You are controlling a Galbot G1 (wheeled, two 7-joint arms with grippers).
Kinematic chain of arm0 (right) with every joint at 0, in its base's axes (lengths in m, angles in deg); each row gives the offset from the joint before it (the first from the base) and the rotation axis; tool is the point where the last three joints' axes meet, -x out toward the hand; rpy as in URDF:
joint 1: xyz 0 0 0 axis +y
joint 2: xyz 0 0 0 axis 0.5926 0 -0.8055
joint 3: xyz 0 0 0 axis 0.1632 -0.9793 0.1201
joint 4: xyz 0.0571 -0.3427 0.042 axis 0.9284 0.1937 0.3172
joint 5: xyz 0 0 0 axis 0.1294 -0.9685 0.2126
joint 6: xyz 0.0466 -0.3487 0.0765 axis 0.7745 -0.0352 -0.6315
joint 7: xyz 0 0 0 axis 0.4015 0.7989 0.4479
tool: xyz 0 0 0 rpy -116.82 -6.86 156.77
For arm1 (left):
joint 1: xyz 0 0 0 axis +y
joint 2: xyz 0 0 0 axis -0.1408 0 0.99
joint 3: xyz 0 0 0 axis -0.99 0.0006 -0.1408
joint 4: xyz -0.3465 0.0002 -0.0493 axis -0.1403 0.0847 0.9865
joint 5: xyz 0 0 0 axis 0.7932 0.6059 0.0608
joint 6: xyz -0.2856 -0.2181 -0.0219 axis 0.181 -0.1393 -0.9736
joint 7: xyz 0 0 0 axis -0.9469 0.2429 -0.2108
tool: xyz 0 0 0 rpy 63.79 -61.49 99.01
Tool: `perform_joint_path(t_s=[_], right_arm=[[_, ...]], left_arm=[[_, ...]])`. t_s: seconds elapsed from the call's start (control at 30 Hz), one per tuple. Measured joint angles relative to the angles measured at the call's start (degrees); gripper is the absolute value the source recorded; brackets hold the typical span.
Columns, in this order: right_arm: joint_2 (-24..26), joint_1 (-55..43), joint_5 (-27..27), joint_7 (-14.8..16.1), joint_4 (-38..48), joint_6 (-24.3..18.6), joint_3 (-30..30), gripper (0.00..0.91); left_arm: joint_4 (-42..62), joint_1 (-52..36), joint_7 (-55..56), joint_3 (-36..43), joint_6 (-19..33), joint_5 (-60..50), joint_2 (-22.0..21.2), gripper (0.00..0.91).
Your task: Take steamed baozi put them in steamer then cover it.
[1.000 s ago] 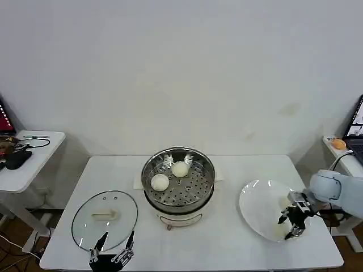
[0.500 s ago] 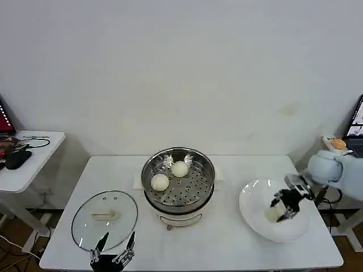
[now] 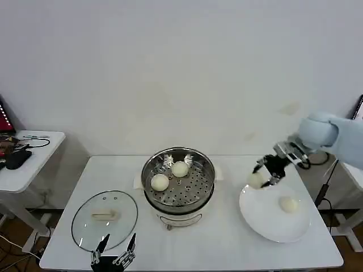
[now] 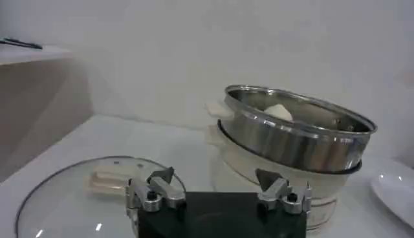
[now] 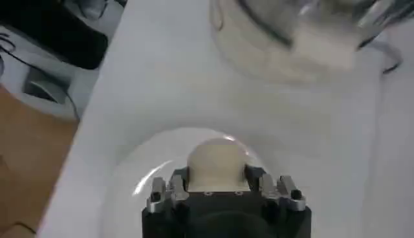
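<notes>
Two off-white baozi (image 3: 160, 182) (image 3: 180, 169) lie in the steel steamer (image 3: 209, 168) at the table's middle. Above the left rim of the white plate (image 3: 266, 224), my right gripper (image 3: 262, 177) is shut on a third baozi (image 3: 256, 179), which the right wrist view shows squeezed between the fingers as the baozi (image 5: 217, 165). A fourth baozi (image 3: 288, 204) rests on the plate. The glass cover (image 3: 104, 219) with its white handle (image 3: 104, 215) lies flat at the front left. My left gripper (image 3: 113, 254) hangs open at the table's front edge just before the cover; the left wrist view shows the gripper (image 4: 217, 187) empty.
The steamer sits on a white pot base (image 3: 178, 217). A side table (image 3: 22, 164) with cables stands at the left. Bare tabletop (image 3: 227, 243) lies between the pot and the plate.
My right gripper has lifted a baozi off the plate and carried it up and left toward the steamer. One baozi stays on the plate. The left arm has not moved.
</notes>
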Motion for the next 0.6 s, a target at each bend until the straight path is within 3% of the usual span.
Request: perform_joint_path(t_s=[0.6], right_arm=[[-13.5, 3.3, -1.3, -4.9, 3.1, -10.2, 9.7, 0.595]], left_arm=[[-0.5, 0.2, 0.1, 0.8, 0.0, 0.1, -0.2, 0.907]])
